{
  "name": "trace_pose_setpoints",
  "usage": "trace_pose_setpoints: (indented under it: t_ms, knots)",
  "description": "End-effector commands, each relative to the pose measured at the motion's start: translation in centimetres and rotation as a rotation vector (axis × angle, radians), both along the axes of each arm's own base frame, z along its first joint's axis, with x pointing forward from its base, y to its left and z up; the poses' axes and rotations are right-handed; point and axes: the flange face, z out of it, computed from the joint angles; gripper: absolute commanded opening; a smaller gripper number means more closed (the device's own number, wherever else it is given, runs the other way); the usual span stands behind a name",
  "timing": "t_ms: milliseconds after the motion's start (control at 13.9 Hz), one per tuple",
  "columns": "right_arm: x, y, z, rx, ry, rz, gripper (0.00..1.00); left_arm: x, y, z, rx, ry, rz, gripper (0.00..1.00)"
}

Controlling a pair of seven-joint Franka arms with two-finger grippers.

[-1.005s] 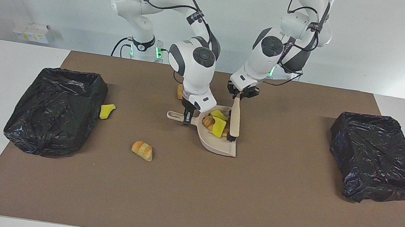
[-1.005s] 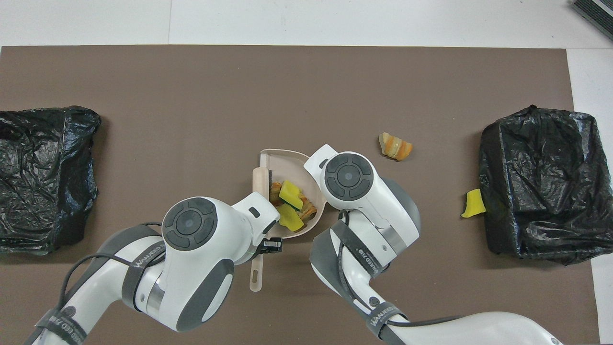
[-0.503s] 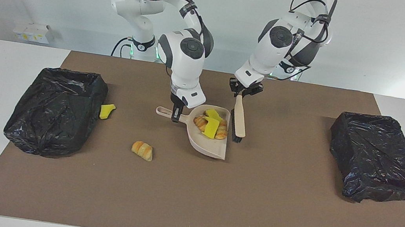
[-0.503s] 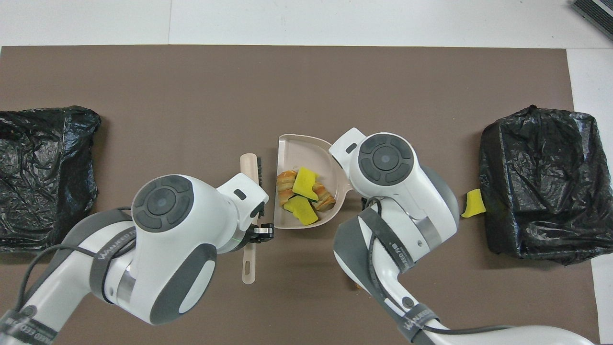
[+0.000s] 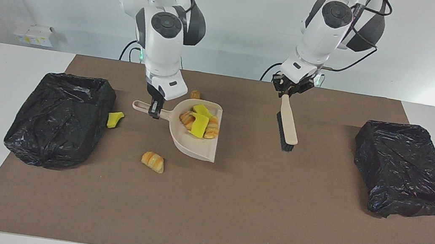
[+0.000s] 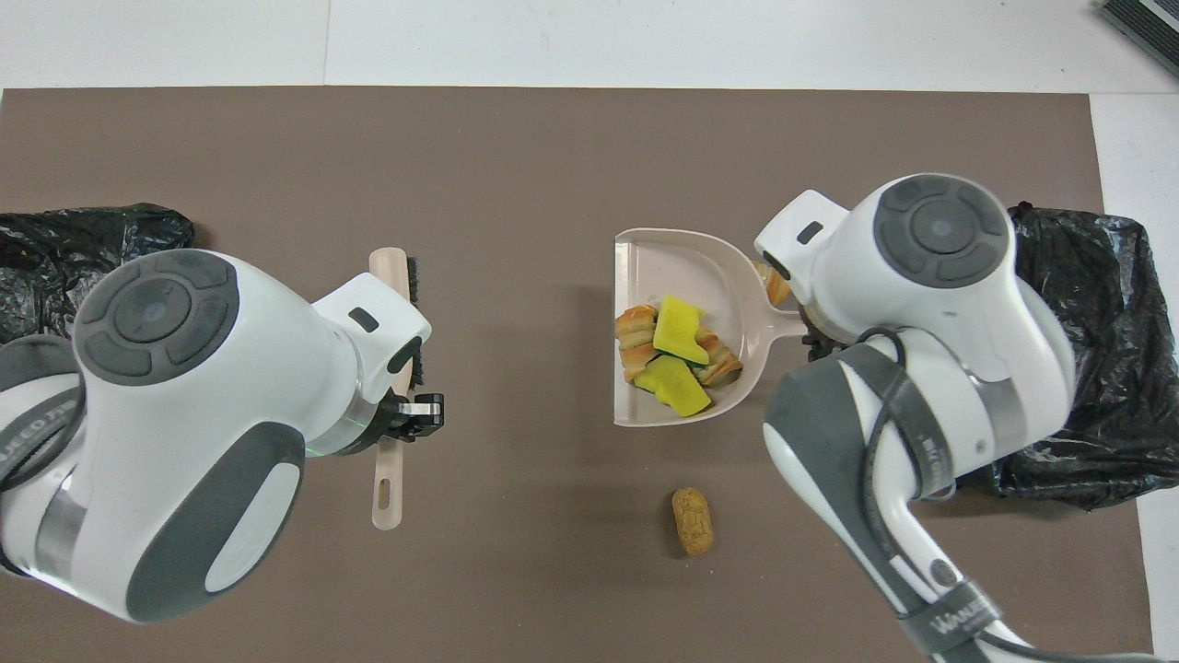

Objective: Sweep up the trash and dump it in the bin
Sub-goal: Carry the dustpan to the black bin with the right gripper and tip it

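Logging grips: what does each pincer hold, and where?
Right pincer holds the dustpan by its handle; left pincer holds the brush by its handle.

Plain beige plastic dustpan (image 5: 193, 144) carried golden-brown ridged pastries (image 5: 211, 130) and bright yellow spongy wedges (image 5: 199, 126). Beige-handled brush (image 5: 288, 123) had black bristles. Brown cork-shaped roll (image 6: 693, 521) lay on the flat brown mat (image 5: 230, 209). Crinkled bin bags (image 5: 58, 116) were glossy black; arms white and grey.
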Motion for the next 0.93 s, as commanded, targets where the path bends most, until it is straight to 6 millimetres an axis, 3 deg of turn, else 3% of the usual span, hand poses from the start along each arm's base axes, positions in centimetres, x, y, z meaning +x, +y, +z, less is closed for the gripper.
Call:
trace_pose_setpoints:
  t_ms: [0, 287, 431, 503, 646, 862]
  knots:
    - [0.8, -6.3, 2.2, 0.003, 0.016, 0.068, 0.00, 0.3, 0.4, 1.3, 0.050, -0.017, 0.004, 0.00]
    - [1.1, -16.7, 3.3, -0.003, 0.037, 0.118, 0.00, -0.5, 0.2, 1.5, 0.060, -0.026, -0.001, 0.00]
    - [0.9, -22.5, 3.5, -0.010, 0.045, 0.139, 0.00, -3.0, -0.5, 0.6, 0.035, -0.008, -0.016, 0.00]
    - [0.6, -25.6, 3.5, -0.024, 0.040, 0.131, 0.00, -5.3, -1.4, -0.3, 0.014, 0.005, -0.029, 0.00]
    - [0.2, -30.3, 4.0, -0.098, 0.016, 0.124, 0.00, -9.3, -4.7, -4.0, 0.042, 0.024, -0.024, 0.00]
    - [-1.2, -35.2, 4.3, -0.213, 0.040, 0.097, 0.00, -14.4, -9.5, -9.1, 0.053, 0.033, -0.021, 0.00]
